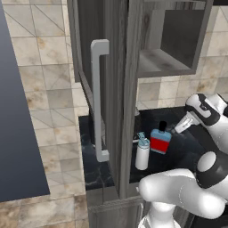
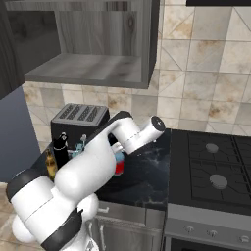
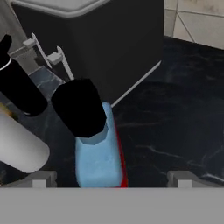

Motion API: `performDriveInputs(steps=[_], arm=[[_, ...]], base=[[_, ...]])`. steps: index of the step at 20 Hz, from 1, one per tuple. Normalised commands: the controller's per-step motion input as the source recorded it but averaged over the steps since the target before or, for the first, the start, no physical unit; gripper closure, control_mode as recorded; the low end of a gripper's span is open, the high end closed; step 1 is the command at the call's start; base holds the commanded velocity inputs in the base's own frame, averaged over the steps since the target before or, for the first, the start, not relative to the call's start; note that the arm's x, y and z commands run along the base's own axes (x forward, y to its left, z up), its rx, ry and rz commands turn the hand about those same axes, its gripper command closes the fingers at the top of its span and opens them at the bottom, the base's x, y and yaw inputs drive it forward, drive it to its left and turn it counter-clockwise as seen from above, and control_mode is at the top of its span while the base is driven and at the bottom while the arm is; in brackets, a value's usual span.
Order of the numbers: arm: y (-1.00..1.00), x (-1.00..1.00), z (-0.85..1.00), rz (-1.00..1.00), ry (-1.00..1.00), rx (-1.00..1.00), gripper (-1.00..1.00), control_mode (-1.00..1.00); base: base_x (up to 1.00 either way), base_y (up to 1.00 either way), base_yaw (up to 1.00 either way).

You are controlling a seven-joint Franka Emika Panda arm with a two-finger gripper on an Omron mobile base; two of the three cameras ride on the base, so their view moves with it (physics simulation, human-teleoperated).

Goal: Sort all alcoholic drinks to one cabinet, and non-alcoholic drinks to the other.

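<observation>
Claw [image 3: 111, 178] fully open, empty, poised above red bottle [image 3: 99, 153], which stands between fingertips [image 3: 41, 178] on dark counter [image 3: 175, 131]. Bottle probably rigid, smooth, slippery; grip flat body sides below black cap [image 3: 81, 107]. Black bottle [image 3: 19, 87] up-left.

A dark toaster [image 2: 80, 119] sits on the black counter [image 2: 147, 176]. Just left of it stands an all-black bottle [image 2: 61, 149]; right of it lies the stove [image 2: 215, 171]; above it hangs an open cabinet [image 2: 93, 68].
</observation>
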Motion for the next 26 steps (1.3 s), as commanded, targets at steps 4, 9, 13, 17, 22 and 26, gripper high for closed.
performDriveInputs(steps=[4,9,13,17,22,26], arm=[[0.06,0.13,0.00,0.00,-0.02,0.00,-1.00,-1.00],[0.10,-0.10,0.00,0.00,-0.03,0.00,-1.00,-1.00],[0.13,-0.30,0.00,0.00,-0.04,0.00,-1.00,-1.00],[0.17,-0.24,0.00,0.00,-0.06,0.00,-1.00,-1.00],[0.23,-0.04,0.00,0.00,-0.06,0.00,-1.00,-1.00],[0.22,0.13,0.00,0.00,-0.06,0.00,-1.00,-1.00]], base=[[0.00,0.00,0.00],[0.00,0.00,0.00],[0.00,0.00,0.00],[0.00,0.00,0.00],[0.00,0.00,0.00],[0.00,0.00,0.00]])
